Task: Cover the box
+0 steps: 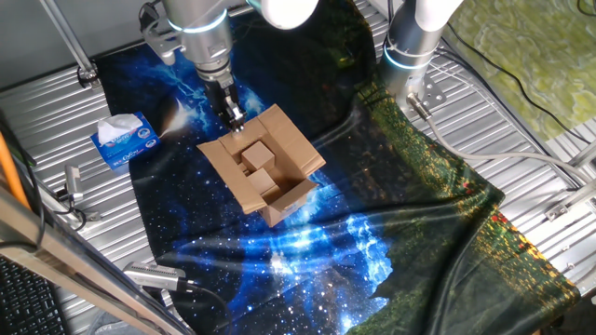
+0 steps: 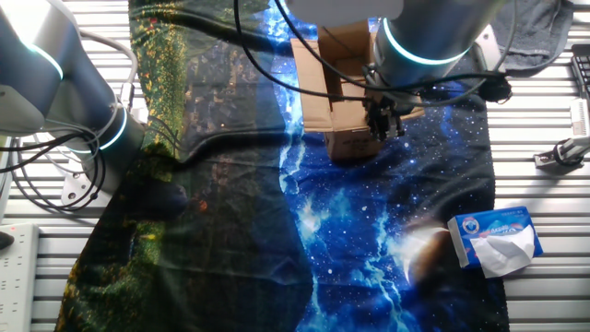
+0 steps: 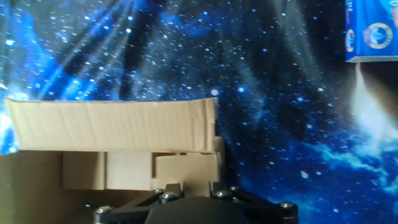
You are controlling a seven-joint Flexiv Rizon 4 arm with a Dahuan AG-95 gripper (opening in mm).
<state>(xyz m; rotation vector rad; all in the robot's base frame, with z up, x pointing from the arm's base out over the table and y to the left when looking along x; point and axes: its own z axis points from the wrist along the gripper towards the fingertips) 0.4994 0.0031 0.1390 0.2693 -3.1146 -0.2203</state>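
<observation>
One arm reached down with its gripper point(image 1: 237, 119) at the box's point(image 1: 264, 166) upper corner, fingers low by a raised flap; we could not tell whether they were apart or together. We saw the box sitting on the starry cloth point(image 1: 279, 261), its flaps opened outward, with the tissue box point(image 1: 124, 140) well apart at the cloth's edge.

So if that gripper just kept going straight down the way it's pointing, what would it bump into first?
Most likely the box: the gripper points down at a flap on its edge. Depth is unclear, so it may already be touching.
</observation>
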